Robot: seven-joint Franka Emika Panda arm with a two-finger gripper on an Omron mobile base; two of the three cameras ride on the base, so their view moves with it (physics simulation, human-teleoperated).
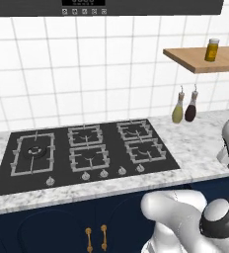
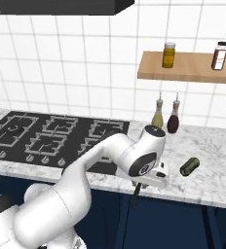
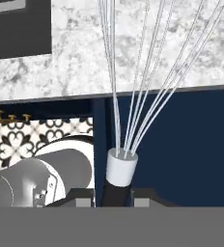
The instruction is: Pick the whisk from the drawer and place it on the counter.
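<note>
Here, whisk (image 3: 128, 120) clamped in gripper (image 3: 114, 195) at counter (image 2: 207, 185) edge.
No legible writing on jars or bottles. Marbled stone beside black hob (image 1: 87, 150), white tiles behind, navy drawer (image 3: 181, 144) front below, patterned floor.

Two cameras sit behind the robot arm and look forward and down at the same stretch of kitchen: the marbled counter (image 1: 200, 143), the black gas hob (image 1: 87, 153) and a wooden wall shelf (image 2: 188, 68). The left one faces the hob squarely; the right one centres the counter's right part. A third camera on the hand looks closely along the whisk (image 3: 133, 96) toward the counter's edge.
</note>
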